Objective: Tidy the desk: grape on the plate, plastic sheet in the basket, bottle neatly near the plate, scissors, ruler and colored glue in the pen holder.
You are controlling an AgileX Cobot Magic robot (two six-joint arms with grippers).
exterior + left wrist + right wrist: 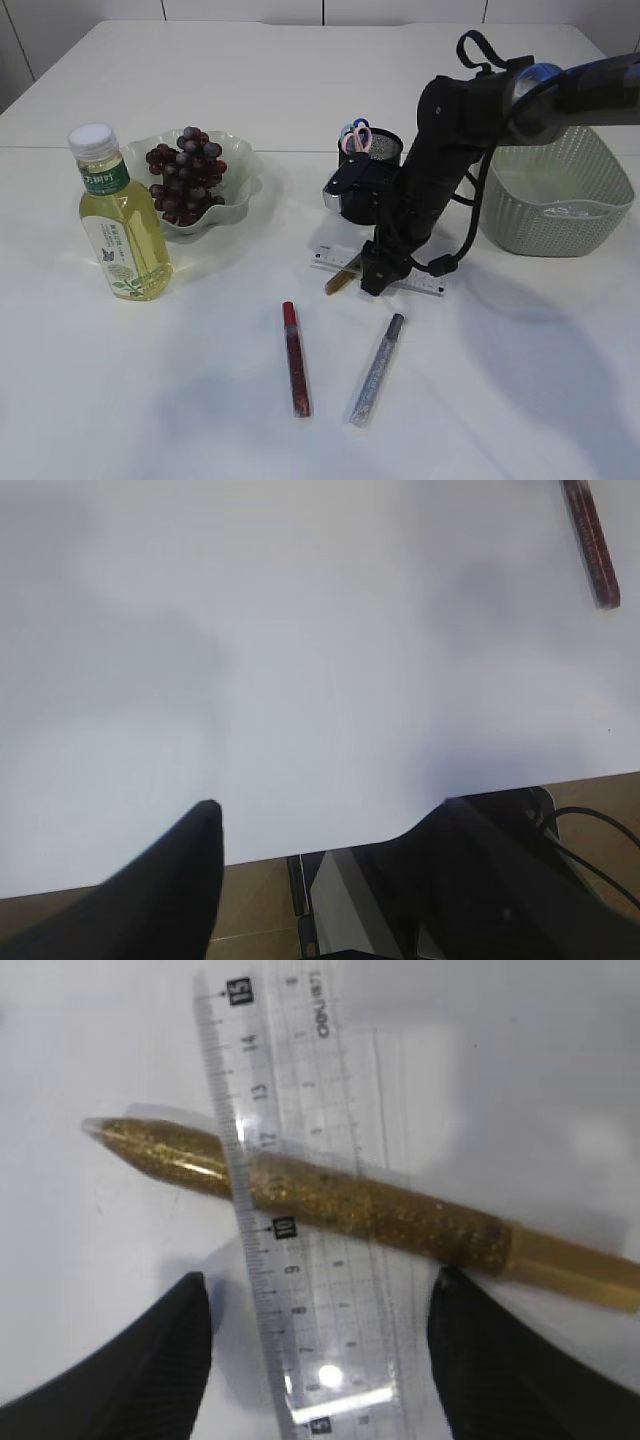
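Observation:
My right gripper hangs open just above the clear ruler in front of the black mesh pen holder. In the right wrist view its jaws straddle the ruler, which crosses a gold glitter glue pen. Scissors with pink and blue handles stand in the holder. A red glue pen and a silver one lie nearer the front. Grapes sit on the pale green plate, with the yellow bottle upright beside it. My left gripper is open and empty. No plastic sheet shows.
A pale green woven basket stands at the right, behind my right arm. The left wrist view shows the table's front edge under the jaws and the red glue pen at the top right.

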